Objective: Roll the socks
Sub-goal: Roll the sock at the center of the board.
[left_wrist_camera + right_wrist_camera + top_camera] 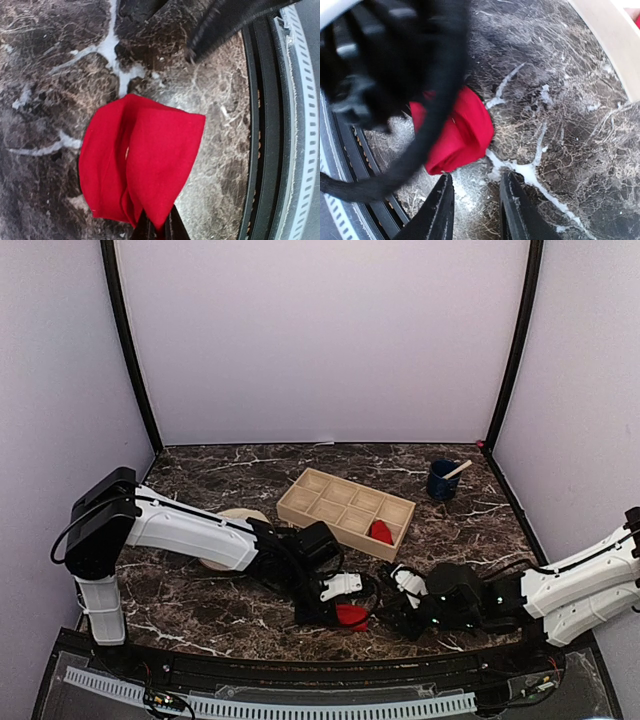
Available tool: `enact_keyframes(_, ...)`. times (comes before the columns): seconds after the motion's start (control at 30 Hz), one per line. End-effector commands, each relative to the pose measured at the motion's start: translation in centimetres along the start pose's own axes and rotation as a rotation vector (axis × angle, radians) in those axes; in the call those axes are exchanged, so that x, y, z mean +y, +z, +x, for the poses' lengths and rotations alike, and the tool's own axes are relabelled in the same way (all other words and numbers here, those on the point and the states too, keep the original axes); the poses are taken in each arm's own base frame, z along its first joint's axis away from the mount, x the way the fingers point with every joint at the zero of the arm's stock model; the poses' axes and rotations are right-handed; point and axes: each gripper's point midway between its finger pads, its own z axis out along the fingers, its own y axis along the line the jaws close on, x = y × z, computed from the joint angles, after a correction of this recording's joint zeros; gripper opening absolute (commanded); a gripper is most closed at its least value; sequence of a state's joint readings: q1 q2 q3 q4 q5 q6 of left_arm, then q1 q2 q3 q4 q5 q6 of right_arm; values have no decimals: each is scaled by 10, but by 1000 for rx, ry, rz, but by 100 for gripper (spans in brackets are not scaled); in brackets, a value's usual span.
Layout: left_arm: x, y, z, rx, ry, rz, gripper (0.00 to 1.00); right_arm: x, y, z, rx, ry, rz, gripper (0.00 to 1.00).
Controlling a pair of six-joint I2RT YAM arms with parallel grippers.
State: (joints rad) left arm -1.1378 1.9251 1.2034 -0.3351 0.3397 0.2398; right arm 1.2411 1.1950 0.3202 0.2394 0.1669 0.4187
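red sock (145, 160), folded into a soft rounded wad, lies on the dark marble counter (50, 75) near its front edge, roughly midway between the two arms. the left tool (157, 229) is closed on one edge of the sock, and its dark fingers pinch the fabric between them. the rest of the sock rests on the counter.

the right tool (476, 212) points at the same sock from the other side. its two fingers stand apart with bare marble between them and hold nothing. the sock sits just beyond the fingertips. in the right wrist view a black cable and the dark body of the left arm partly hide it.

a pale wooden tray (330, 502) stands further back on the counter, split into two rows of compartments. a second red sock (381, 532) sits bundled in the right-end compartment of the near row. a blue cup (440, 483) with a wooden stick in it stands to the right of the tray, close beside it. a beige plate (240, 515) shows partly behind the left arm.
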Motion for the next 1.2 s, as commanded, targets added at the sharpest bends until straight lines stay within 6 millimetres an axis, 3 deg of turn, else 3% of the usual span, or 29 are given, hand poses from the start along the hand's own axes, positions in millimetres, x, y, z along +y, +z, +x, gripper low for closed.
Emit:
enact_keyframes(0.0,-18,17,44,161,-75,135,0,4,-3,-9,-67,-73,28,30)
enact_keyframes(0.43,-17,22,43,175,-116,207,0,46,10,3,-5,-246,-34,38)
enact_keyframes(0.7,-18,23,43,175,-119,218,0,50,14,3,3,-299,-30,47)
enact_keyframes(1.17,-17,23,44,176,-124,220,0,57,31,11,50,-366,-42,45)
